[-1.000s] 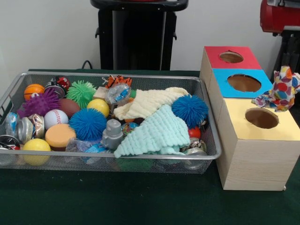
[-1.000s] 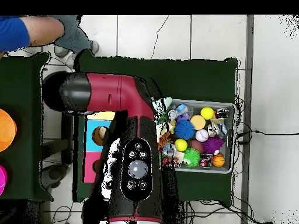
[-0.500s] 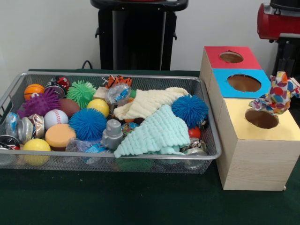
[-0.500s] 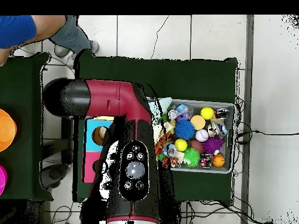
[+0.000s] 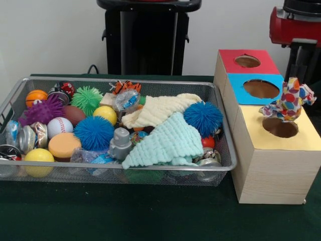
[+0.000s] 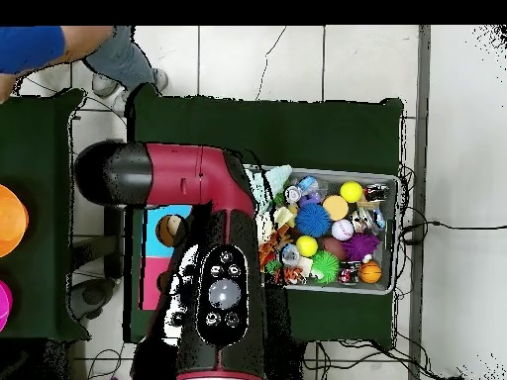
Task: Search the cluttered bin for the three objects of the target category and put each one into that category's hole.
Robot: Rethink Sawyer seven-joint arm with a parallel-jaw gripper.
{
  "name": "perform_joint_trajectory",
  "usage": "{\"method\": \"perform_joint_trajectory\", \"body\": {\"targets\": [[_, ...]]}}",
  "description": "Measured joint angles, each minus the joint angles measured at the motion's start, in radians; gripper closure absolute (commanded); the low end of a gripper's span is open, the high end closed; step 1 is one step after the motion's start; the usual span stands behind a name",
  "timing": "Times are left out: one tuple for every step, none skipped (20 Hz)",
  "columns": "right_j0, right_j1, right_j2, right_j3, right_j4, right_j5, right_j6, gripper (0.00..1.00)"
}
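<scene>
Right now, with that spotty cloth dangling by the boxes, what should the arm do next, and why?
Probably lower it a little further and let go. The polka-dot cloth hangs just above the hole in the yellow-topped box, its tail at the rim, so a short descent should drop it in.

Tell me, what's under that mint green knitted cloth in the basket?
Poking out beneath the mint green cloth: a red ball on its right edge, something shiny at the wire basket's front corner. Whatever lies below its middle is covered.
</scene>
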Motion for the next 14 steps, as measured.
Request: {"method": "perform_joint_trajectory", "body": {"targets": [[0.000, 0.000, -0.001, 0.006, 0.000, -0.012, 0.000, 1.00], [0.000, 0.001, -0.001, 0.013, -0.001, -0.025, 0.000, 1.00], [0.000, 0.001, -0.002, 0.019, -0.001, -0.039, 0.000, 1.00], [0.000, 0.001, -0.002, 0.023, -0.001, -0.045, 0.000, 1.00], [0.000, 0.002, -0.002, 0.027, -0.002, -0.056, 0.000, 1.00], [0.000, 0.003, -0.003, 0.030, -0.003, -0.068, 0.000, 1.00], [0.000, 0.004, -0.003, 0.031, -0.003, -0.075, 0.000, 1.00], [0.000, 0.005, -0.004, 0.032, -0.003, -0.081, 0.000, 1.00], [0.000, 0.007, -0.005, 0.032, -0.003, -0.091, 0.000, 1.00], [0.000, 0.009, -0.006, 0.032, -0.003, -0.102, 0.000, 1.00], [0.000, 0.013, -0.008, 0.032, -0.004, -0.114, 0.000, 1.00], [0.000, 0.016, -0.010, 0.032, -0.004, -0.126, 0.000, 1.00], [0.000, 0.019, -0.011, 0.032, -0.004, -0.133, 0.000, 1.00], [0.000, 0.022, -0.013, 0.032, -0.004, -0.139, 0.000, 1.00]]}}
